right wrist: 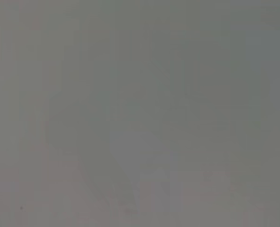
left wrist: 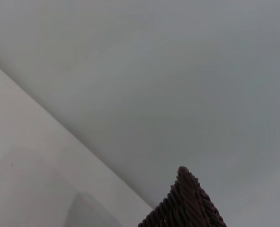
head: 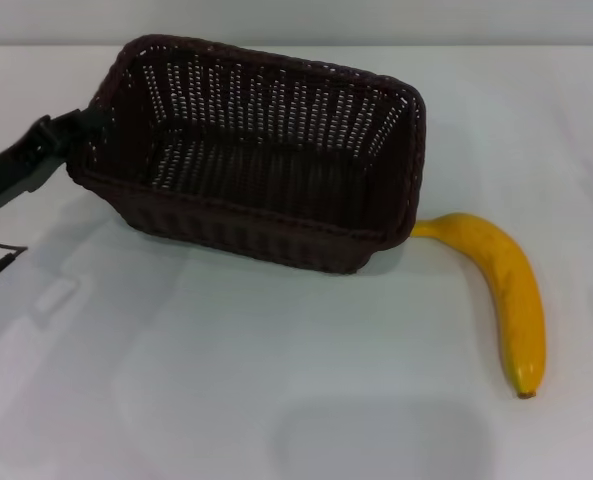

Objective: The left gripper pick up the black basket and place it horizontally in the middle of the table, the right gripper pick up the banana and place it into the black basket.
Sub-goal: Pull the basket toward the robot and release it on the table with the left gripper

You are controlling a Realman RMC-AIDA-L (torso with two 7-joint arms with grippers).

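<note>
The black basket [head: 256, 150] sits in the middle of the white table [head: 226, 380], lying slantwise with its open side up and tipped toward me. My left gripper [head: 81, 130] reaches in from the left and is closed on the braided rim of the basket's left end. A corner of that rim shows in the left wrist view [left wrist: 184, 205]. The yellow banana [head: 504, 292] lies on the table right of the basket, its stem end close to the basket's near right corner. My right gripper is out of view; the right wrist view shows only a blank grey surface.
A thin cable [head: 1, 262] hangs from my left arm at the left edge of the head view. The table's far edge [head: 296, 44] runs behind the basket. White tabletop stretches in front of the basket and the banana.
</note>
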